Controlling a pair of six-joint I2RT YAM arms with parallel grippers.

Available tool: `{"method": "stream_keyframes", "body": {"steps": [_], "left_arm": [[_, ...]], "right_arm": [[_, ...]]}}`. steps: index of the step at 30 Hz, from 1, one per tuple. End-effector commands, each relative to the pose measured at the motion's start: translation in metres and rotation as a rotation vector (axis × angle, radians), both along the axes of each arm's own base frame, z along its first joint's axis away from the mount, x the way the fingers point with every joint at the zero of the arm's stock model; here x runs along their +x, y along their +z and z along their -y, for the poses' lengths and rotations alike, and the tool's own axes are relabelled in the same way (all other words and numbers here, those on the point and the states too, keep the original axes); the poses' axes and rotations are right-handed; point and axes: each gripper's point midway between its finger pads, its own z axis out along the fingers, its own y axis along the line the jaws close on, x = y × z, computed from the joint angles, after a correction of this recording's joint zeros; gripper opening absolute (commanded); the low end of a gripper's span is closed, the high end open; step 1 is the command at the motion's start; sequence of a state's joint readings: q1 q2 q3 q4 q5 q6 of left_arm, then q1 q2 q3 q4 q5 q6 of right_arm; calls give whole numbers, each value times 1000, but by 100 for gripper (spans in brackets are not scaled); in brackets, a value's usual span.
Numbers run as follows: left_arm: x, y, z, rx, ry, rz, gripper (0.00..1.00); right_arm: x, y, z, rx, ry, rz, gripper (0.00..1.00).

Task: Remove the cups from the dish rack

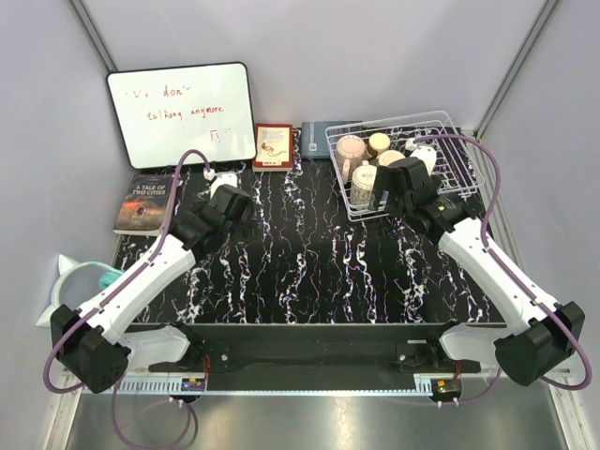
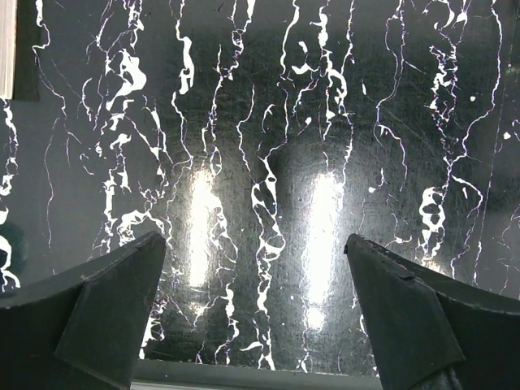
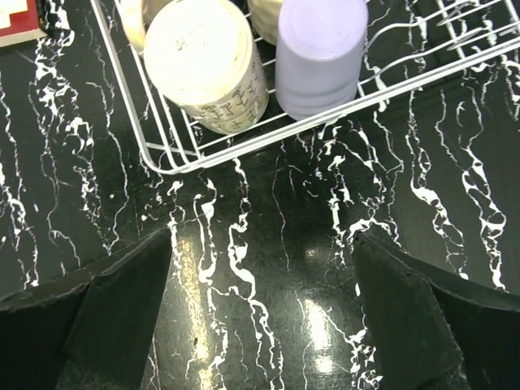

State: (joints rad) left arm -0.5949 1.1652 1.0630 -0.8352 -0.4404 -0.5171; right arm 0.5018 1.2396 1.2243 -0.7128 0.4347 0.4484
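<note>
The lavender cup and the cream cup are being judged light, rigid and smooth-walled, probably slippery, so each is best being gripped across its side wall. Both are being cradled in the near corner of the dish rack, just ahead of the widely parted, empty jaws of the right gripper: lavender slightly right of the gap, cream to its left, neither being touched. The left gripper is being held spread and empty over the marbled table, well apart from the rack.
</note>
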Motion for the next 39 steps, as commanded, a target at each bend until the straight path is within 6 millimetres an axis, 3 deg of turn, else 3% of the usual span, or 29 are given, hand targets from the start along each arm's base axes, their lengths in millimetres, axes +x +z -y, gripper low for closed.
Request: {"method": "stream_keyframes", "body": {"steps": [1, 7, 11, 15, 16, 18, 23, 27, 31, 39], "left_arm": [[9, 9, 9, -45, 10, 40, 99], [7, 1, 9, -42, 19, 15, 99], [1, -2, 12, -68, 2, 4, 99], [-3, -4, 14, -82, -17, -7, 99], [-4, -6, 15, -87, -19, -11, 99], [-9, -13, 16, -98, -32, -25, 99], [-16, -19, 15, -107, -51, -44, 99], [-21, -19, 13, -113, -50, -36, 99], [-23, -22, 14, -117, -55, -49, 99], [-17, -23, 17, -107, -55, -57, 99]], "right_arm": [[5, 7, 9, -31, -43, 33, 100], [11, 18, 5, -65, 6, 40, 100], [28, 26, 9, -80, -14, 33, 100], [55, 15, 38, -31, -120, -36, 100], [63, 15, 56, -18, -172, -40, 100], [82, 6, 63, -26, -217, -53, 100], [117, -23, 56, -39, -237, -100, 100], [129, -35, 42, 14, -206, -106, 100], [138, -50, 43, -13, -209, -125, 100], [151, -51, 50, -64, -224, -114, 100]]}}
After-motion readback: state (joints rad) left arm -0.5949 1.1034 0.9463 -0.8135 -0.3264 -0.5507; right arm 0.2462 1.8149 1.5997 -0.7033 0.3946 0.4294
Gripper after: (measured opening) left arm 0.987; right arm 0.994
